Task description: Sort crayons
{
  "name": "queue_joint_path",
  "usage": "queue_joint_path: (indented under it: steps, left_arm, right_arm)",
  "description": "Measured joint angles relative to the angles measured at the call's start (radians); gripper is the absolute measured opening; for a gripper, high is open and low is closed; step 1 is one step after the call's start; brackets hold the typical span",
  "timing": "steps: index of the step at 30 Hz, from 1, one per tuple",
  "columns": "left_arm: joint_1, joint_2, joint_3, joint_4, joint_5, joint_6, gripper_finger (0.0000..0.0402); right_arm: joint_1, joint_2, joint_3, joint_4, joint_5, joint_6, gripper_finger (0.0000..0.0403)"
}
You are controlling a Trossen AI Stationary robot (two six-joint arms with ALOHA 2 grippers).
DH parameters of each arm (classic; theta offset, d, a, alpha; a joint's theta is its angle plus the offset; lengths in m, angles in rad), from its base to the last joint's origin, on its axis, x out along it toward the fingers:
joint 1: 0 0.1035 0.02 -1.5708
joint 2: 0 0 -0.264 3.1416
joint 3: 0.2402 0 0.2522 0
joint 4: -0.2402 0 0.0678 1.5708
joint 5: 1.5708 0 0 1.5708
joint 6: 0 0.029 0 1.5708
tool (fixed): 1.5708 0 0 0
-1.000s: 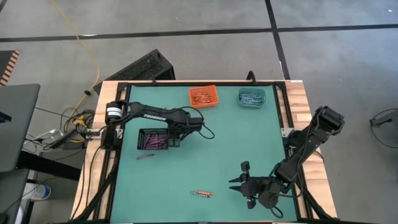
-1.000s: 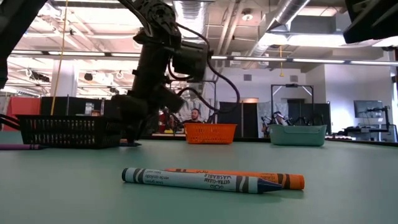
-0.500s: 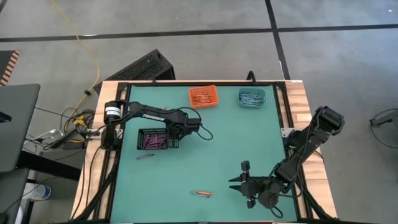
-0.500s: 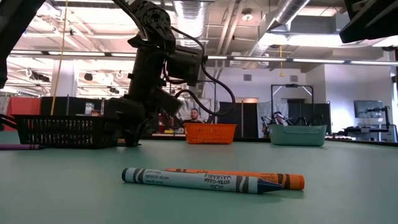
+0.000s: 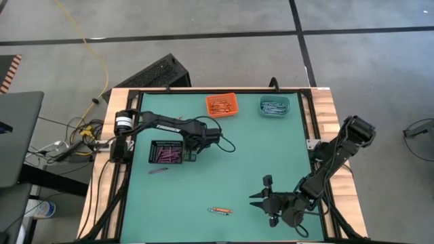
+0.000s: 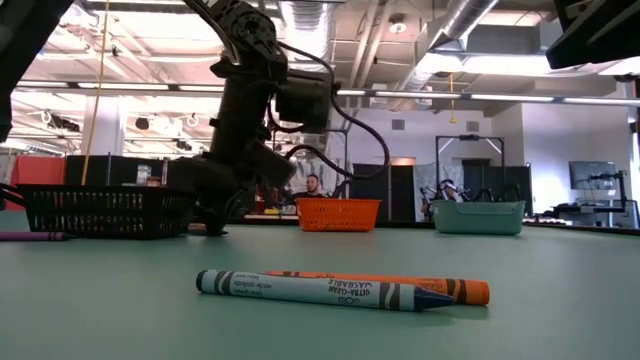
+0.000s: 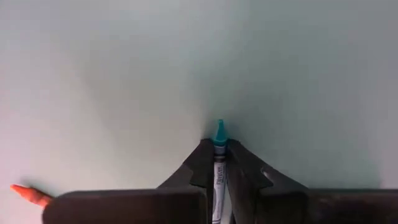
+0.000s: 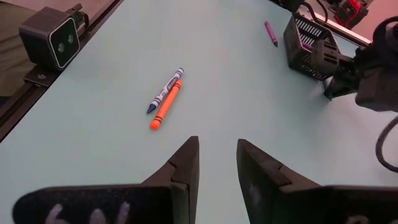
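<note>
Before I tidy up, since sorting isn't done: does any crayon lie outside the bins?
Yes. A blue crayon and an orange crayon lie together on the mat, and a purple crayon lies beside the black bin.

- A blue crayon point(image 6: 310, 290) and an orange crayon point(image 6: 400, 284) are lying side by side, touching.
- A teal crayon point(image 7: 218, 163) is sitting pinched, tip protruding.
- A purple crayon point(image 5: 157, 171) is lying alone.

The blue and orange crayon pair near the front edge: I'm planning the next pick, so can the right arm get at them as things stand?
Probably yes. The right gripper stands open facing the blue crayon and orange crayon, with bare mat between.
</note>
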Motion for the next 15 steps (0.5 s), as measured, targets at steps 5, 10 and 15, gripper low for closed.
queue_joint_path:
  steps: [5,10,15]
  left_arm:
    - [-0.018,0.006,0.074,0.092,-0.037,0.023,0.0009]
    - [-0.029,0.005,0.14,0.179,0.028,0.051,0.0009]
    - [-0.006,-0.065,0.149,0.363,0.202,0.043,0.0008]
  right_arm:
    - [0.0,0.0,0.0,0.0,0.0,0.0,0.0107]
    - [0.0,0.0,0.0,0.0,0.0,0.005,0.0107]
    - [0.0,0.0,0.0,-0.021,0.0,0.041,0.0107]
